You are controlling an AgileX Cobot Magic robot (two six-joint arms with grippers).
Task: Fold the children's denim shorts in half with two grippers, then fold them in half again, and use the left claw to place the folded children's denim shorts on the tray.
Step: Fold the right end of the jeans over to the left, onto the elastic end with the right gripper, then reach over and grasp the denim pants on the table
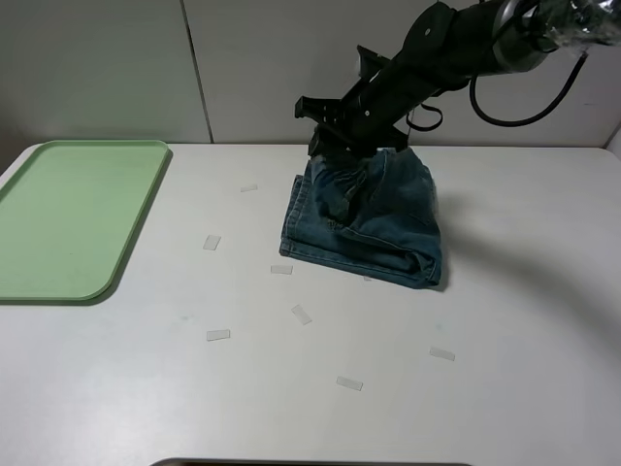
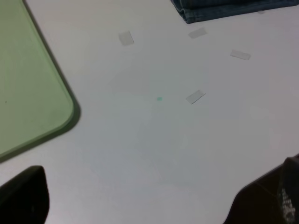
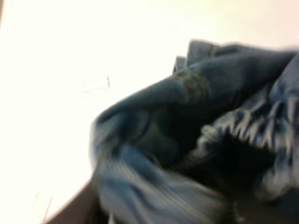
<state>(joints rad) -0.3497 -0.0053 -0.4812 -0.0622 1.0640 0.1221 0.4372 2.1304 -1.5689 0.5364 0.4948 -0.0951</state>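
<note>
My black left claw: I am holding its jaws wide apart over the bare white tabletop, gripping nothing. Only its two dark tips are showing at the edge of the wrist view. The rounded corner of the large pale green plastic tray is lying near it. A few small pale tape scraps are lying beyond. One corner of the small blue-green children's denim shorts is showing farther off, well apart from this claw.

Progress, my reading: the shorts are lying mid-table as a compact layered packet, so at least the first fold is looking done. The top layer by the gathered waistband is still raised and rumpled, so I am not counting the second fold as settled. Nothing is lying on the tray; the left-claw pick and the placement are both remaining.

My black right claw is at the raised top layer of the packet, at the waistband. Clamped or letting go, I cannot tell: overhead the arm is hiding the jaws, and the right wrist view is showing only smeared denim folds. My left arm is not appearing overhead, and the frame edge is cutting off part of the tray.
</note>
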